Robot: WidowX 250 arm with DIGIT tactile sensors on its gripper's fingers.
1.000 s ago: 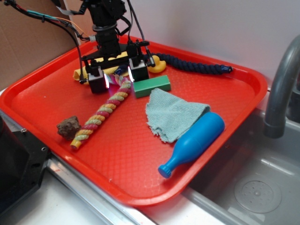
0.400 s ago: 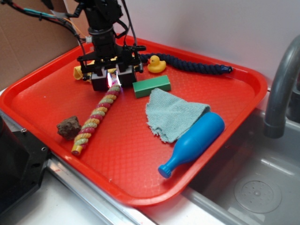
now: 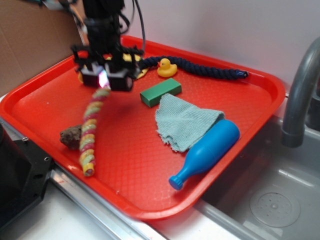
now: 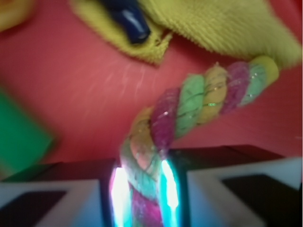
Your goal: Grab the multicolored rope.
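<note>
Held by the claw (image 3: 105, 80), which is clamped narrow on its top end, the multicolored rope (image 3: 90, 130) trails across the tray toward the front; lower end near the tray's (image 3: 150, 170) front edge, beside a brown rock (image 3: 71, 136).

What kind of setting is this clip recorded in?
Likely a mock kitchen sink station for robot tests: a grey faucet over a steel sink basin, and beside it a red tray of toys and props, such as a rubber duck and a blue bottle.
</note>
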